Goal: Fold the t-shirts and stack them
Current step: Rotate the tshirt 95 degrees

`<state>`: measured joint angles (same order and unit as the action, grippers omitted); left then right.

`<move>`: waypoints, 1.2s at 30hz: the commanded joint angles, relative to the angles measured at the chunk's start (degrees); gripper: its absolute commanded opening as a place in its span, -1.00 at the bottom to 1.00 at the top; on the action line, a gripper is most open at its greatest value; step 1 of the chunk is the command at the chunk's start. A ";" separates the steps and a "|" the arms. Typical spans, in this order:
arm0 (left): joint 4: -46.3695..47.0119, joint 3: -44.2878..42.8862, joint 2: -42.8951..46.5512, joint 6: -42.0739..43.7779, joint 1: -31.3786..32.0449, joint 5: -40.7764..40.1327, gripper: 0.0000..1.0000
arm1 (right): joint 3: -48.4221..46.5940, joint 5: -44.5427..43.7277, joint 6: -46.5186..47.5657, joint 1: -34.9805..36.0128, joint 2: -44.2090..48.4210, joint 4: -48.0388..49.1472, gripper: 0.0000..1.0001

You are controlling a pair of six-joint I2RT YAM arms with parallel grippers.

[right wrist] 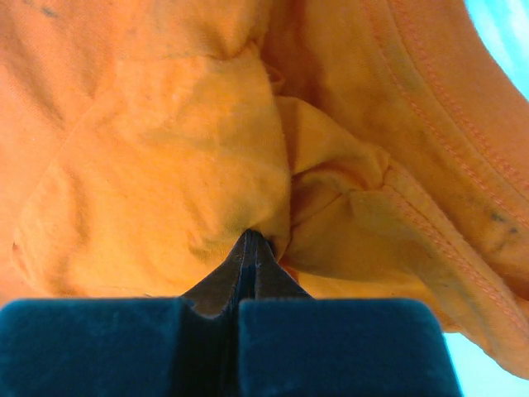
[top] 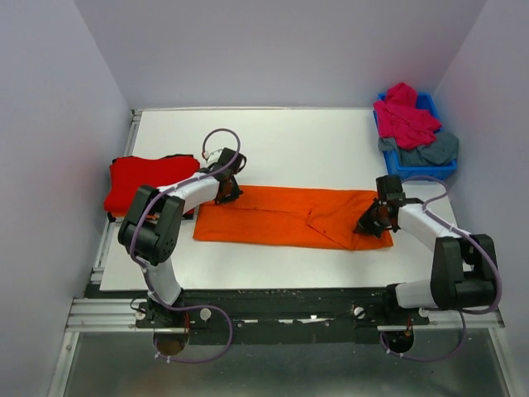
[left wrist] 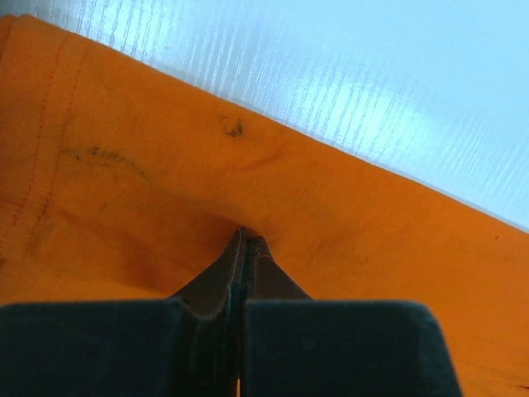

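Cloth of the orange t-shirt (top: 273, 217) is pinched by the left gripper (left wrist: 245, 240) and right gripper (right wrist: 250, 240), both clamped tight.

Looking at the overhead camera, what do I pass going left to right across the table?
red shirt → orange shirt → blue bin, holding a pink shirt and a grey shirt

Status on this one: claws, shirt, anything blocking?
Shut: left claw, right claw pinching orange shirt, one each end. Folded into a long strip on table. Off aside: red shirt, bin.
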<state>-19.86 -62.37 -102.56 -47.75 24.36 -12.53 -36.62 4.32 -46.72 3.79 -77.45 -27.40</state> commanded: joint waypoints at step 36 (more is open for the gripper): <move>3.00 41.38 45.86 -25.30 37.25 -8.27 -0.99 | -81.78 -2.48 14.19 20.47 -56.60 -17.53 -0.79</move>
<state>-5.87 -18.22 -60.64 -73.87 61.36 -12.43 -117.54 -2.31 -38.39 24.71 -136.25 -46.68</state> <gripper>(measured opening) 0.022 0.016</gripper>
